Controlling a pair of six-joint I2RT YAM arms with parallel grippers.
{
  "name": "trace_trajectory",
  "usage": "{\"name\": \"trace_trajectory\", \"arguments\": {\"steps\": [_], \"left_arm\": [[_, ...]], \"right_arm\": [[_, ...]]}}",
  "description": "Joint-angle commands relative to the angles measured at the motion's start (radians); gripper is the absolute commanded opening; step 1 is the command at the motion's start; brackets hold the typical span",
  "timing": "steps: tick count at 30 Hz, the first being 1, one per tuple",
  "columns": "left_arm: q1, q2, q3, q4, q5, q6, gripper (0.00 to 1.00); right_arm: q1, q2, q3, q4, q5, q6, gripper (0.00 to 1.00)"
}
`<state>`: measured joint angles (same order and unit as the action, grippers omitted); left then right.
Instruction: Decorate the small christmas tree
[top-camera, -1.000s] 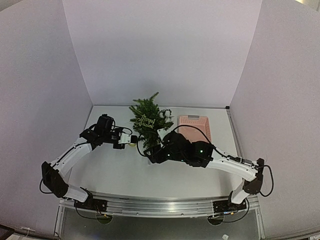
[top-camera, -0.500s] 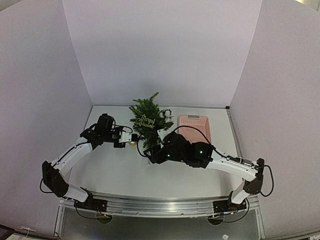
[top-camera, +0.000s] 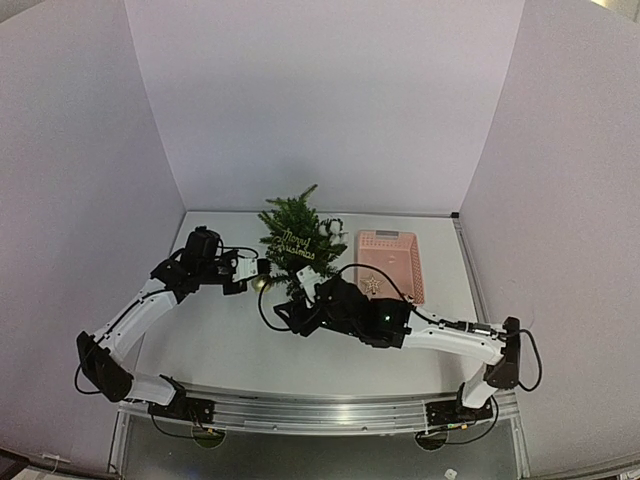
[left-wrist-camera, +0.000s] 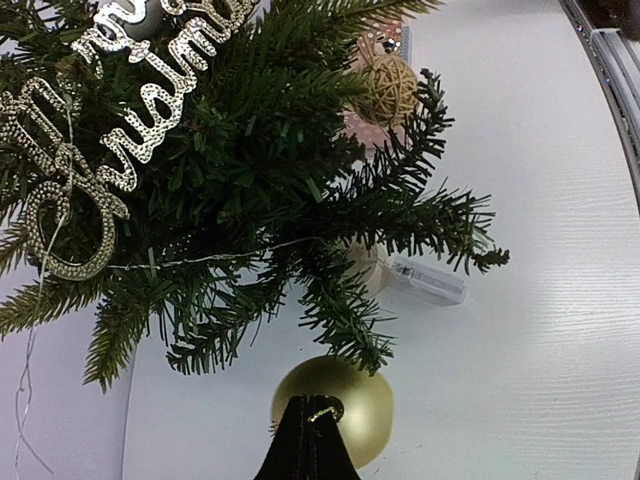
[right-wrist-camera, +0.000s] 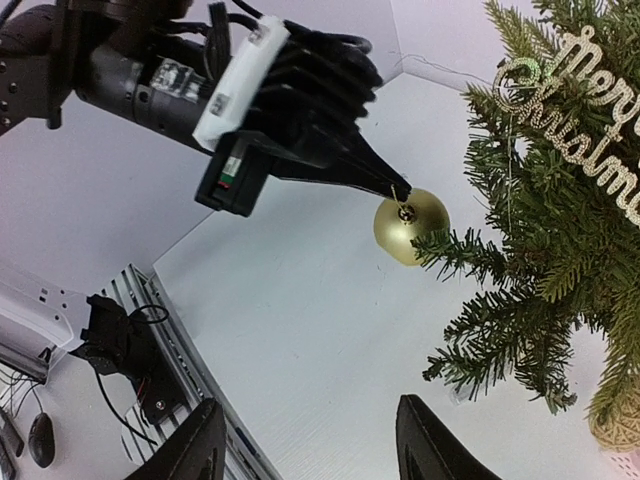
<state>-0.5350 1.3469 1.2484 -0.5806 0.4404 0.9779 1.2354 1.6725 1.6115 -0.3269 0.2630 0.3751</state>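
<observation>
The small christmas tree stands at the back middle of the table, with a glittery "Merry Christmas" sign and a wicker ball on it. My left gripper is shut on the hanger loop of a gold ball, which hangs just left of the tree's lowest branches. In the left wrist view the shut fingertips cover the ball's cap. My right gripper is open and holds nothing. It sits low in front of the tree and faces the gold ball.
A pink basket lies right of the tree with a star ornament in it. A clear plastic box on a thin wire lies by the tree's pale pot. White walls close in the back and both sides.
My right arm has pulled left and nearer, its jaws narrowing a little. The left gripper has shifted slightly back with the gold ball. The star in the basket now shows.
</observation>
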Motion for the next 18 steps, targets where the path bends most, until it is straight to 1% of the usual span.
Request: {"name": "trace_trajectory", "arguments": {"steps": [1,4,7,12,15,18], "left_arm": [[-0.002,-0.051,0.064,-0.054,0.008,-0.116,0.00],[-0.001,-0.065,0.086,-0.110,0.028,-0.160,0.00],[-0.002,-0.080,0.103,-0.164,0.028,-0.166,0.00],[-0.006,-0.079,0.187,-0.319,0.072,-0.205,0.00],[-0.008,-0.079,0.221,-0.409,0.103,-0.200,0.00],[-0.011,-0.086,0.226,-0.456,0.117,-0.180,0.00]], "right_arm": [[0.001,0.023,-0.012,0.180,0.062,-0.098,0.54],[-0.010,0.066,0.025,0.172,0.064,-0.097,0.52],[-0.037,0.097,0.048,0.167,0.011,-0.072,0.49],[-0.039,0.160,0.098,0.167,-0.039,-0.104,0.45],[-0.043,0.193,0.136,0.169,-0.079,-0.128,0.42],[-0.068,0.216,0.160,0.170,-0.143,-0.126,0.37]]}}
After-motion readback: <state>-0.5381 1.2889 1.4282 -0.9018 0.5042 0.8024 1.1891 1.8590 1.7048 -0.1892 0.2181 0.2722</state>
